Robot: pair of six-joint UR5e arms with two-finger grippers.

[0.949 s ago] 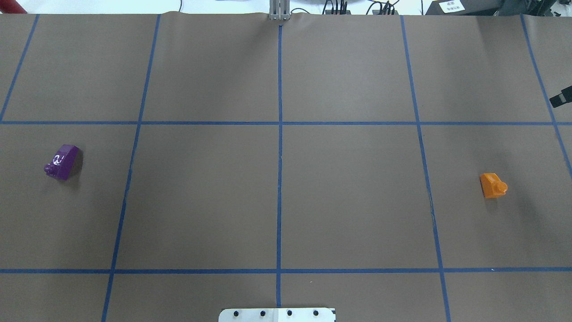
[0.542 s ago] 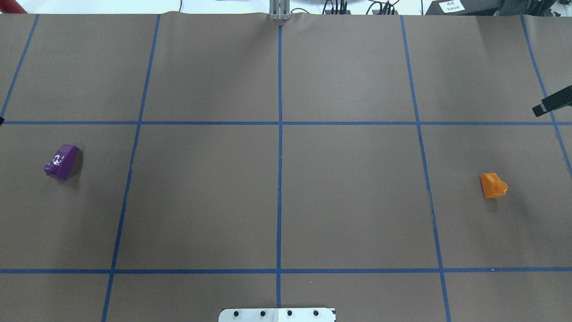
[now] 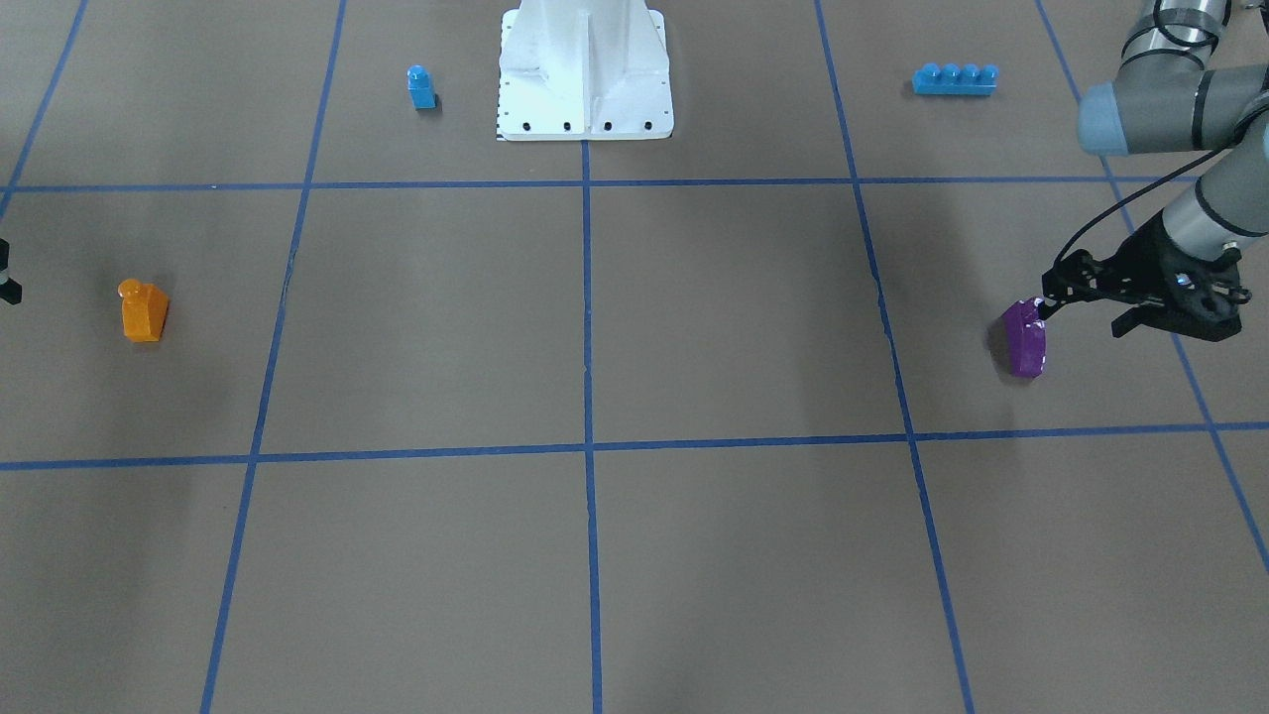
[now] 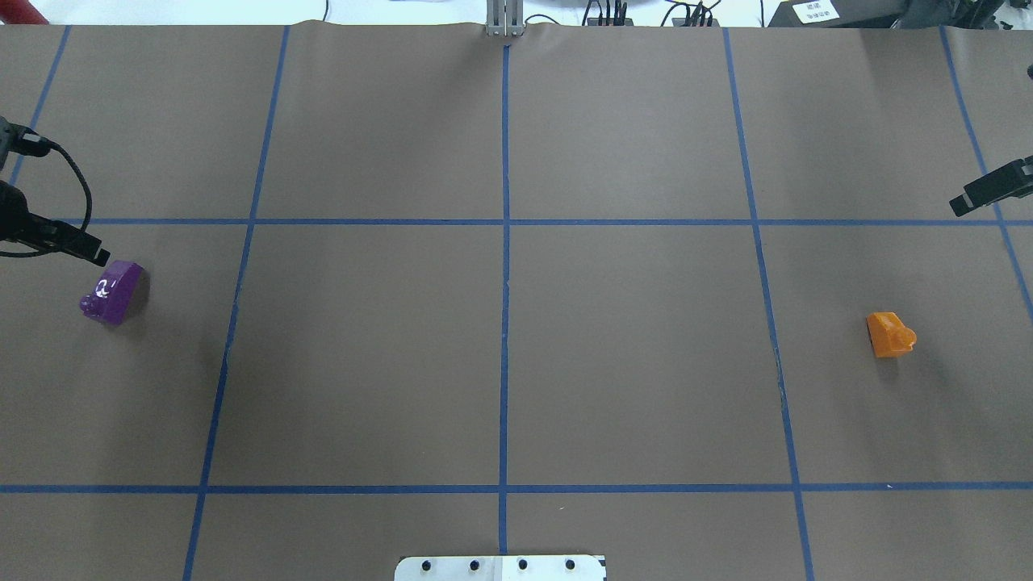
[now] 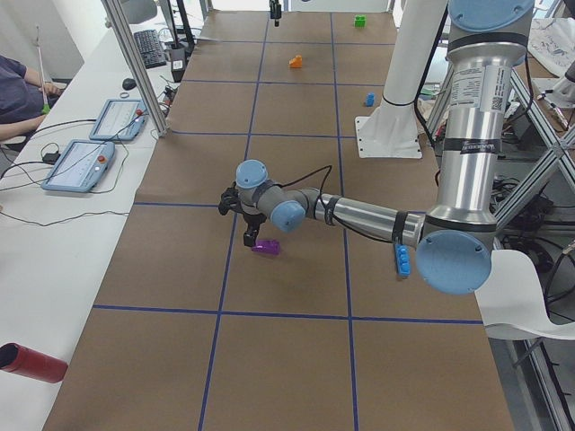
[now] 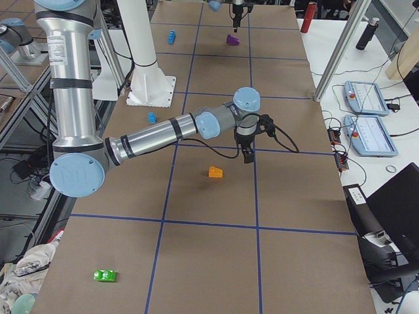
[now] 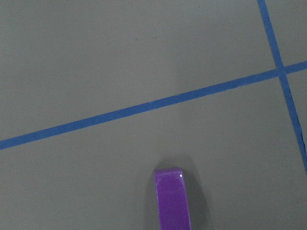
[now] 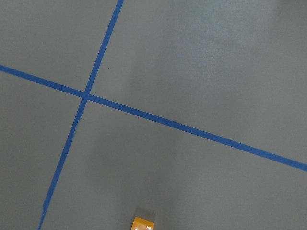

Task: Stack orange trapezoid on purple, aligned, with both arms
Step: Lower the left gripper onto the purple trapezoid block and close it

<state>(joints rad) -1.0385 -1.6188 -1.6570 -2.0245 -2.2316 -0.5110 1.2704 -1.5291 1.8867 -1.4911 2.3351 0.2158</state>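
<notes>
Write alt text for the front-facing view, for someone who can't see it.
The left arm reaches in from the view's right, its end effector close beside the purple brick but not gripping it. The orange trapezoid sits far across the brown, blue-taped table; a small blue brick and a long blue brick flank the white pedestal at the top.

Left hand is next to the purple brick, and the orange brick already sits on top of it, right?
No. The left hand is next to the purple brick, but the orange brick lies by itself far off to the other side, as the front-facing view shows.
</notes>
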